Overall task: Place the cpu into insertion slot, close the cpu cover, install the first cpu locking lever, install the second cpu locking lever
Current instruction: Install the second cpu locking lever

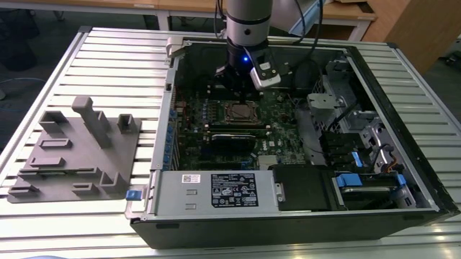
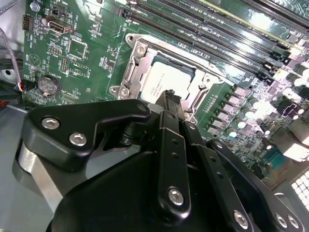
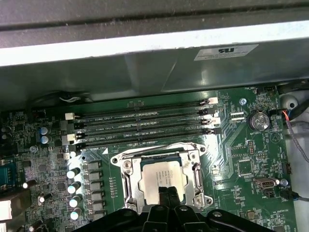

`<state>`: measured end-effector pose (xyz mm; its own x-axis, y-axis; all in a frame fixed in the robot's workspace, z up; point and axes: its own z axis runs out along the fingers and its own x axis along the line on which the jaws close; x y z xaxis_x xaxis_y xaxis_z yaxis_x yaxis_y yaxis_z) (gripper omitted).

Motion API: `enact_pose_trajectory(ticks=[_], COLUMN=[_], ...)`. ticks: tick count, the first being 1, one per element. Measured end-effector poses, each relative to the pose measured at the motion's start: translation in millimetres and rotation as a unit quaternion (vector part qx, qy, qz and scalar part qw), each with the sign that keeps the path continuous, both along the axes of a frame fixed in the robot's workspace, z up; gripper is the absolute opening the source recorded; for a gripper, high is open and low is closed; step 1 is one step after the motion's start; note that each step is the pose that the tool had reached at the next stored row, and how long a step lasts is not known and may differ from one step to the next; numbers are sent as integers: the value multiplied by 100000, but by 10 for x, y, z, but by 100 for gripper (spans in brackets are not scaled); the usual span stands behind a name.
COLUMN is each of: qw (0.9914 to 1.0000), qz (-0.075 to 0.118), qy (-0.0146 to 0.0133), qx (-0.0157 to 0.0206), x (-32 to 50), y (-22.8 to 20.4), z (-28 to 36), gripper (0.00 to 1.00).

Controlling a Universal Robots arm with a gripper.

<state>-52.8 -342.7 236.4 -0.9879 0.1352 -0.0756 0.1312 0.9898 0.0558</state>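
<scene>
Starting at the exterior view's left, a grey plastic fixture (image 1: pixel 75 151) with upright posts rests on the slatted table (image 1: pixel 115 48), just beside the open computer case (image 1: pixel 288 216). Inside the case, a green board (image 1: pixel 194 151) lies flat, and the socket (image 1: pixel 240 113) sits near its middle with the arm (image 1: pixel 247 21) hanging directly above. The gripper (image 1: pixel 232 86) reaches down at the socket's far edge. Both wrist views show the cpu (image 3: pixel 163 180) (image 2: pixel 166 82) lying in the socket, its pale metal top showing through the window of the cover (image 3: pixel 126 181) (image 2: pixel 133 67), which lies flat around the chip. The black fingers (image 3: pixel 166 195) (image 2: pixel 171 104) are pressed together, nothing pinched between them, and their tips meet over the chip's edge; whether they touch it cannot be told. Long memory slots (image 3: pixel 145 123) run beside the socket. Farther to the exterior view's right sit cable bundles and blue-tabbed drive bays (image 1: pixel 360 178).
</scene>
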Motion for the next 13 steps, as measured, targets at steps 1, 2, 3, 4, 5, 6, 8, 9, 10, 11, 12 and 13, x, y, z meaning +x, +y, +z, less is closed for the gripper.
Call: enact_pose_trajectory(ticks=[1, 2, 3, 4, 5, 6, 8, 9, 10, 11, 12, 13], qw=[100000, 100000, 100000, 100000, 100000, 100000, 100000, 100000, 100000, 100000, 100000, 100000], qz=[1, 1, -2, -1, 1, 1, 0, -1, 0, 0, 0, -2], qy=[-1, -1, -2, -3, -2, -1, -4, 0, 4, 6, 0, -4], qx=[0, 1, 3, 1, 3, 2, 6, -1, -6, -13, -3, 4], x=[0, 0, 0, 0, 0, 0, 0, 0, 0, -1, 0, 0], y=[-7, -7, -7, -7, -7, -8, -8, -9, -9, -10, -9, -9], z=[0, 0, 0, 0, 0, 0, 0, 0, 2, 8, 18, 29], gripper=[11, 11, 11, 11, 11, 11, 11, 11, 11, 11, 11, 11])
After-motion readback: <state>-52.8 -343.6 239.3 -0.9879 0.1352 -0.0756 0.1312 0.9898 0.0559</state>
